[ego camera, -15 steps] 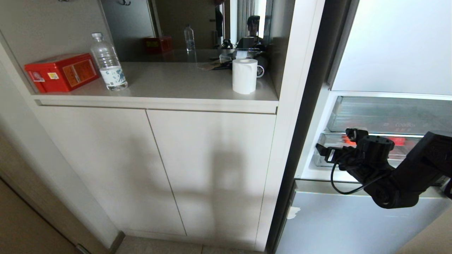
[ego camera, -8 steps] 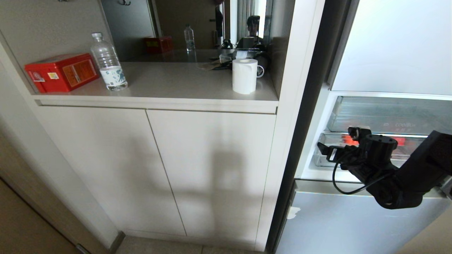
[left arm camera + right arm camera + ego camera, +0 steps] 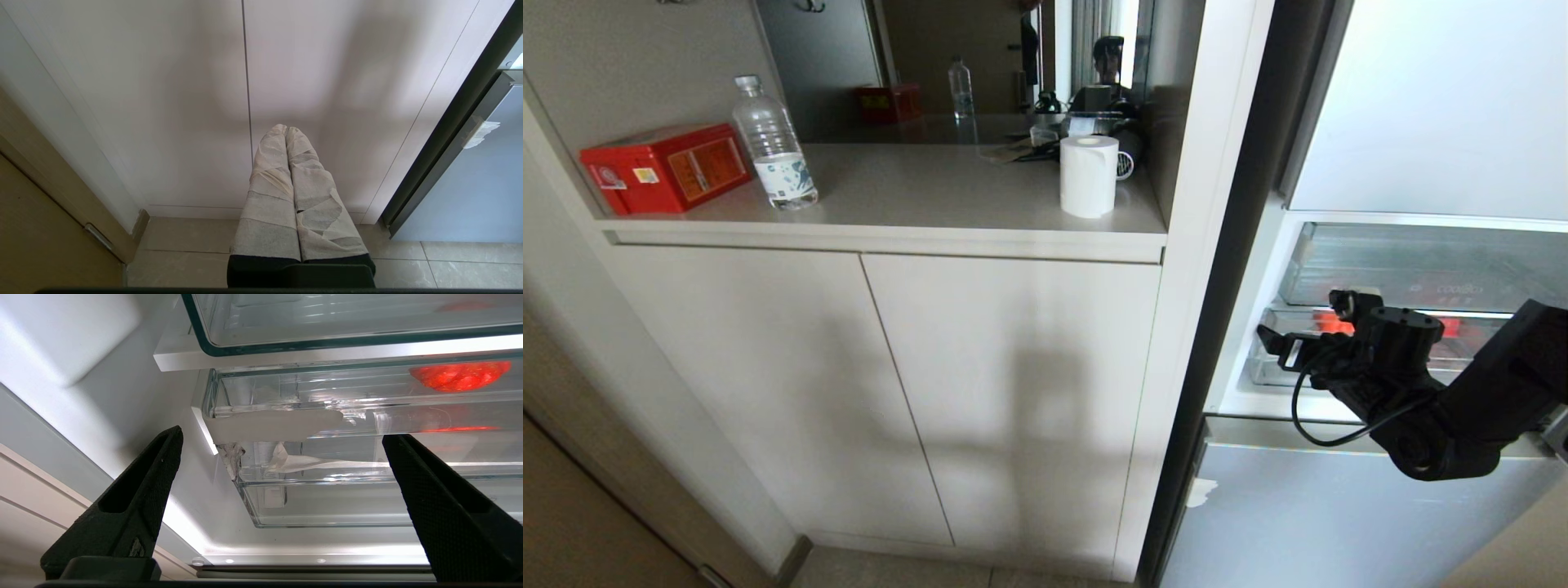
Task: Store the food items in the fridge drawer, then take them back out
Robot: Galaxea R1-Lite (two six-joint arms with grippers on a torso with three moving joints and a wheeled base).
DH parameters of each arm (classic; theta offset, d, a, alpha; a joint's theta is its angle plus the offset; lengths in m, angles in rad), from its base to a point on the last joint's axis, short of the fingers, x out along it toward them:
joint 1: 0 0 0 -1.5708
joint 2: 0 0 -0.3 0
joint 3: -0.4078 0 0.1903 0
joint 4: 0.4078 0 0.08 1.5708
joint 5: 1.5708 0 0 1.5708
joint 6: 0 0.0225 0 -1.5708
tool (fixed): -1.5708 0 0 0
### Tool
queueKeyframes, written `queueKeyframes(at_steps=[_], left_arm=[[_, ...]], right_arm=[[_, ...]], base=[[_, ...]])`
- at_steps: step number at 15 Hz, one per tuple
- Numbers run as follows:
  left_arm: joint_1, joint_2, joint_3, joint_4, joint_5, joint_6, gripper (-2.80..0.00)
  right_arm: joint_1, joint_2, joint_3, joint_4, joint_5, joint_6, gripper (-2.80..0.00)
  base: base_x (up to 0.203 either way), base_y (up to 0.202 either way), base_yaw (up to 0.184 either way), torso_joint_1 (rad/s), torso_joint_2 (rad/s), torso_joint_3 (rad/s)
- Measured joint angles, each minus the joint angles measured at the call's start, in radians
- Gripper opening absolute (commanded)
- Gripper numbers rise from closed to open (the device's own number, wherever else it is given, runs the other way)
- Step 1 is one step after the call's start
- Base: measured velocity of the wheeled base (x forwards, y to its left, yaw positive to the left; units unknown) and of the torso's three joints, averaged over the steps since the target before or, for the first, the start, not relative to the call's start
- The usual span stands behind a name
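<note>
here the right gripper gapes empty before the fridge drawer, red fruit deep inside

Fridge drawer: clear plastic bin, see-through front wall, white tape scraps at its corner, centre-right of right wrist frame. Red apple-like fruit inside, glossy, blurred through the plastic, upper right of frame.

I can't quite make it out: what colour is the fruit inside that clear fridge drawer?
Red, glossy fruit behind the fridge drawer wall; clearest in the right wrist view.
</note>
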Motion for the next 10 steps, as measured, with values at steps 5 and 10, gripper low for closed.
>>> queueKeyframes(at_steps=[5,10], left_arm=[[0.000,0.000,0.000,0.000,0.000,0.000,-2.80],[0.000,0.000,0.000,0.000,0.000,0.000,-2.80]], right_arm=[[0.008,0.014,0.013,-0.003,0.000,0.000,0.00],[0.011,0.037,0.000,-0.003,0.000,-0.002,0.00]], base=[[0.000,0.000,0.000,0.000,0.00,0.000],[0.000,0.000,0.000,0.000,0.00,0.000]])
